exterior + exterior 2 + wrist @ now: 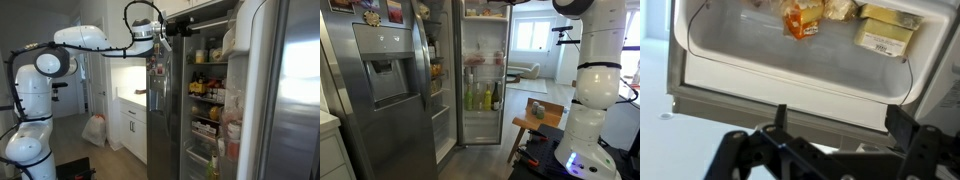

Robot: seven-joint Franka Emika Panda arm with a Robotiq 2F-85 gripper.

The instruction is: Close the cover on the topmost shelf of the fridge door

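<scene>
The fridge door [485,120] stands open, its white inner face lined with shelves of bottles. The topmost shelf [790,40] fills the wrist view: a white compartment holding butter packs [885,28] and orange packets [803,20]. Its white cover [800,78] with rounded corners spans the frame just beyond my fingers; whether it is up or down I cannot tell. My gripper [840,122] is open and empty, with a finger on each side, close to the cover's edge. In exterior view 1 the gripper [168,29] is at the top of the door [165,90].
The fridge interior [207,90] is open with stocked shelves. The other steel door [290,90] stands closed. A door with a water dispenser [385,75] is near. A small wooden table [535,118] with items stands by my base. White cabinets [130,120] are behind.
</scene>
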